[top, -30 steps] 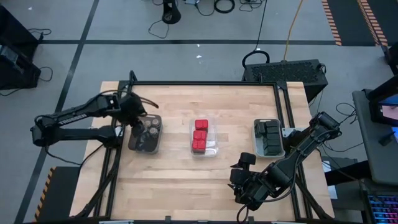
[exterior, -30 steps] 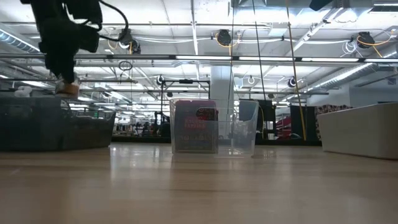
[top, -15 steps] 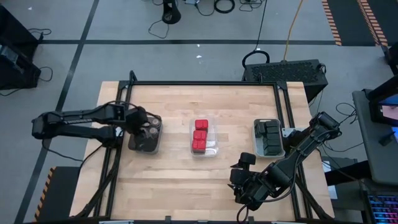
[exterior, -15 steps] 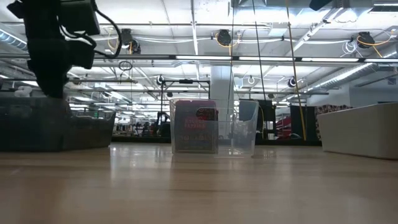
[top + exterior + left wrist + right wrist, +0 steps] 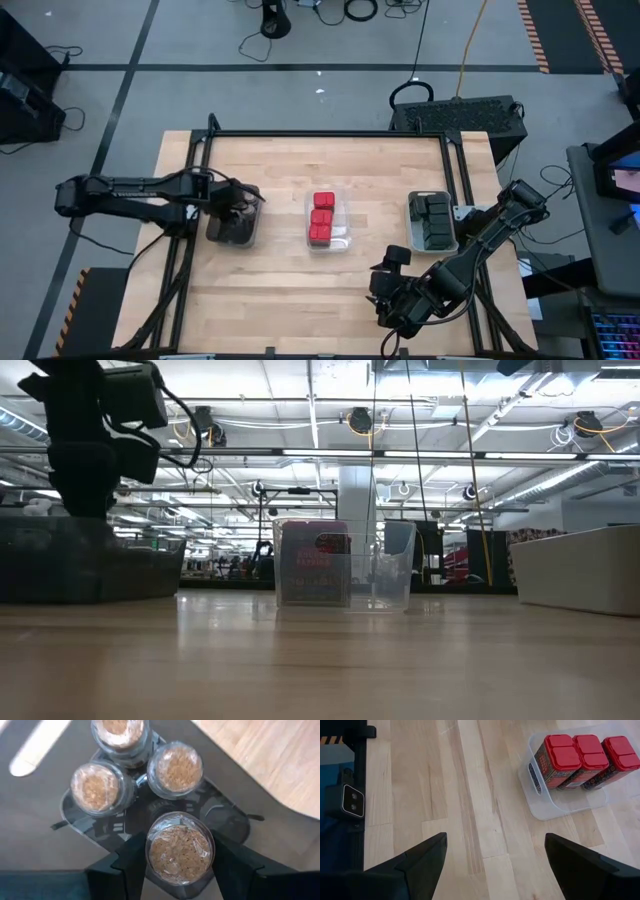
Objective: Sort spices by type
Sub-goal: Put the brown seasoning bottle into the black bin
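Jar (image 5: 179, 848) in its pinch, the left gripper (image 5: 177, 865) has dropped into the dark tray (image 5: 234, 235), beside three others. Sorting looks nearly finished; the right gripper (image 5: 495, 855) waits spread wide.

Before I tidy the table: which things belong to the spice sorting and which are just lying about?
Sorting:
- round jars, one held by the left tool in the dark tray
- red boxes, clear tray
- black boxes

Lying about:
- cables on the floor
- right tool, open, idle
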{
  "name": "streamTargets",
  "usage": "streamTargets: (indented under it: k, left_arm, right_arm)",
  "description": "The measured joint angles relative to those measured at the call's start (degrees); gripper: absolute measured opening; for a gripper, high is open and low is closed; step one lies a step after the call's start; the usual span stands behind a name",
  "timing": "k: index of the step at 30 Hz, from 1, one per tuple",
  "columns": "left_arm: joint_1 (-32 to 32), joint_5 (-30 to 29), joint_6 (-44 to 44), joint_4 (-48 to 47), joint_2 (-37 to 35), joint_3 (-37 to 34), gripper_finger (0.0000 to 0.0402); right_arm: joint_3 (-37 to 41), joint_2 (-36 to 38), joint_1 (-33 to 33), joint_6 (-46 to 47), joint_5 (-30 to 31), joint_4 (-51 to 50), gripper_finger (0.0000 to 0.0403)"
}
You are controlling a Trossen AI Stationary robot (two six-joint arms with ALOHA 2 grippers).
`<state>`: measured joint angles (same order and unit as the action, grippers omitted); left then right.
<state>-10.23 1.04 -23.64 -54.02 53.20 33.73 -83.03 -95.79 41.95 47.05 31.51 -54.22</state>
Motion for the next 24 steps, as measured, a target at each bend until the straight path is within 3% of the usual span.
streamTargets:
  k: [24]
  left_arm:
    - [0.62,-3.93,-0.07,5.7,9.47,-0.47,0.0192]
  right_arm:
    - [-0.02,0.0,-0.02,0.11,0.0,-0.02,0.0318]
